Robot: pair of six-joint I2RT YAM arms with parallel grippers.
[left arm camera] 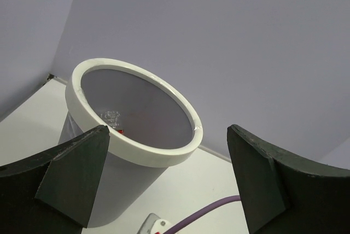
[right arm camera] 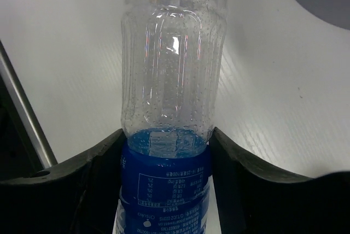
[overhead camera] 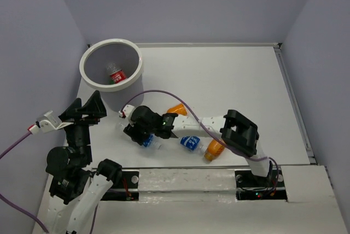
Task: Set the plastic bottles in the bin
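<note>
My right gripper (overhead camera: 139, 134) is shut on a clear plastic bottle with a blue label (overhead camera: 149, 142), low over the table near its front edge. In the right wrist view both fingers (right arm camera: 104, 171) press against the label of this bottle (right arm camera: 172, 81). The white bin (overhead camera: 87, 59) stands at the far left, with a red-labelled bottle (overhead camera: 116, 75) lying inside. My left gripper (overhead camera: 90, 108) hangs open and holds nothing, just in front of the bin (left arm camera: 136, 154). On the table lie an orange bottle (overhead camera: 176, 110), a blue-labelled bottle (overhead camera: 191, 142) and another orange bottle (overhead camera: 213, 150).
A purple cable (overhead camera: 164, 94) arcs over the right arm and shows low in the left wrist view (left arm camera: 208, 212). Walls close the table at the back and on both sides. The arm bases stand on the near edge.
</note>
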